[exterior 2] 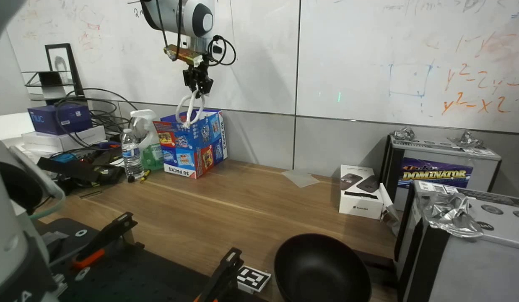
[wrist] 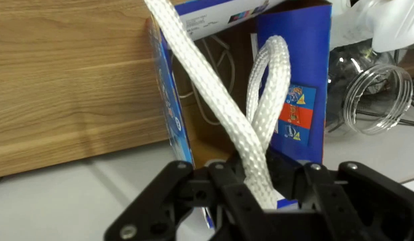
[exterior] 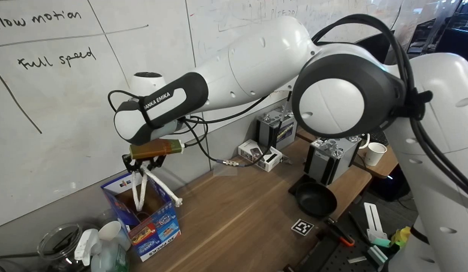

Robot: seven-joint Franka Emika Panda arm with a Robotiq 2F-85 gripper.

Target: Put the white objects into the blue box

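Your gripper [exterior: 144, 166] hangs above the blue box [exterior 2: 196, 147] on the wooden table [exterior: 234, 211], its jaws closed on a white rope [wrist: 241, 134] — the loop over the box's mouth, a loose end running toward eleven o'clock across the rim in the wrist view. Inside the box lies a thin white cord [wrist: 232, 72], loosely looped. In an exterior view, a spray bottle [exterior 2: 152, 155] stands just beside the box at nine o'clock; a black pan [exterior 2: 322, 270] sits well apart, between four and five o'clock.
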